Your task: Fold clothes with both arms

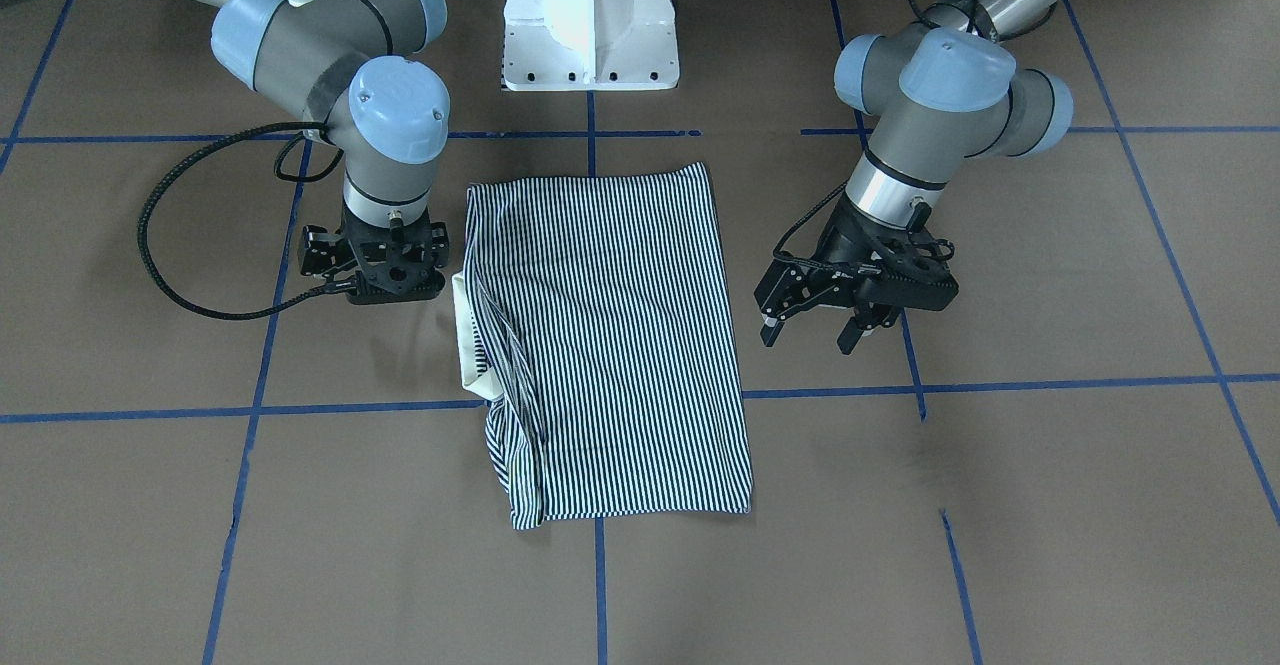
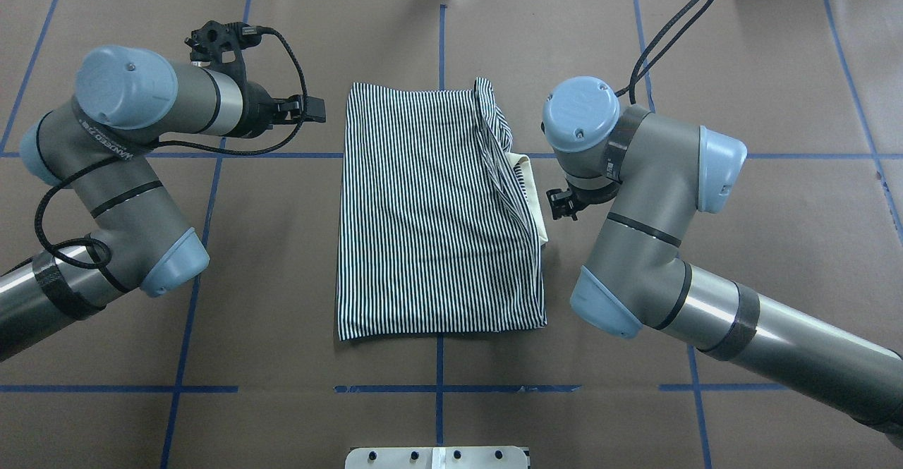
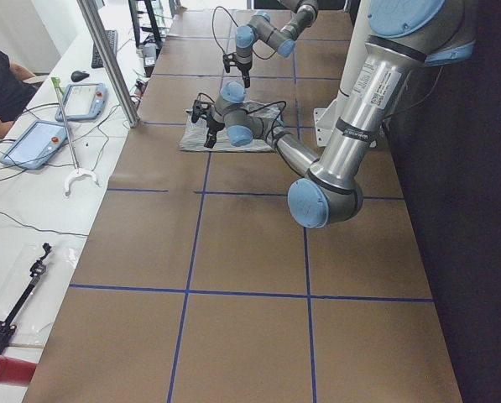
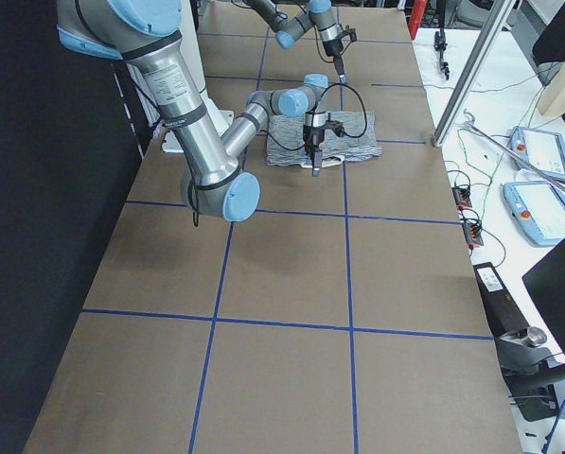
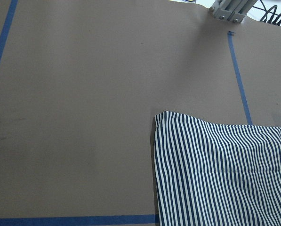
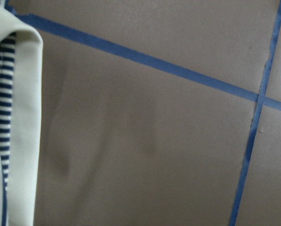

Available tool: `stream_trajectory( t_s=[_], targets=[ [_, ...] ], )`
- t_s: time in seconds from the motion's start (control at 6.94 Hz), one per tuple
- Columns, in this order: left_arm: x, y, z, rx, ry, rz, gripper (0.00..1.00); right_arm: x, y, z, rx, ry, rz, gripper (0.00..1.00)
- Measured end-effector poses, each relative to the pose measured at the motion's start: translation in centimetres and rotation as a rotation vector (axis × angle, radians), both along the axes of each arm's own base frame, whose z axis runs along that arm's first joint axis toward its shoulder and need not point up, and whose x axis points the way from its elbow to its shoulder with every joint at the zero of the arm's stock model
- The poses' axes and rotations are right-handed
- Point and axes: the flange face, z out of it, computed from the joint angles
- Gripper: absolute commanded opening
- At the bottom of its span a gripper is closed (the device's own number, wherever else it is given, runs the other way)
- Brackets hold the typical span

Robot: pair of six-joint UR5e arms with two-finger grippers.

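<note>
Gaping empty beside the folded polo shirt (image 1: 620, 345), your left gripper (image 1: 810, 332) hovers; the right gripper (image 1: 385, 280) is wide open too.

Bare table (image 1: 1050, 525) lay open past the operator-side edge of the shirt (image 1: 610, 345). The right gripper (image 1: 380, 280) hung just beside its collar edge, the left gripper (image 1: 808, 335) near the opposite edge, and the white pedestal (image 1: 590, 25) stood off its robot-side edge.

Even light, faint shadows, right wrist view blurred.
</note>
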Motion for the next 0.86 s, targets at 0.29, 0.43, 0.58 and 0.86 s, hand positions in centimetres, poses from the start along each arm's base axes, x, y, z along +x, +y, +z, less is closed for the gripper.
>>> stream_trajectory(
  t_s=[0.29, 0.43, 0.58, 0.86],
  targets=[
    [-0.1, 0.1, -0.3, 0.006, 0.003, 0.002, 1.00, -4.0, -5.2, -4.7, 0.024, -0.052, 0.027, 1.00],
    [-0.1, 0.1, -0.3, 0.006, 0.003, 0.003, 1.00, -6.9, -8.1, -5.9, 0.037, -0.071, 0.037, 1.00],
    [-0.1, 0.1, -0.3, 0.006, 0.002, 0.004, 1.00, -9.2, -10.2, -6.3, 0.043, -0.076, 0.042, 1.00],
    [-0.2, 0.1, -0.2, 0.005, 0.001, 0.004, 1.00, -11.1, -11.3, -6.7, 0.042, -0.072, 0.040, 1.00]
  ],
)
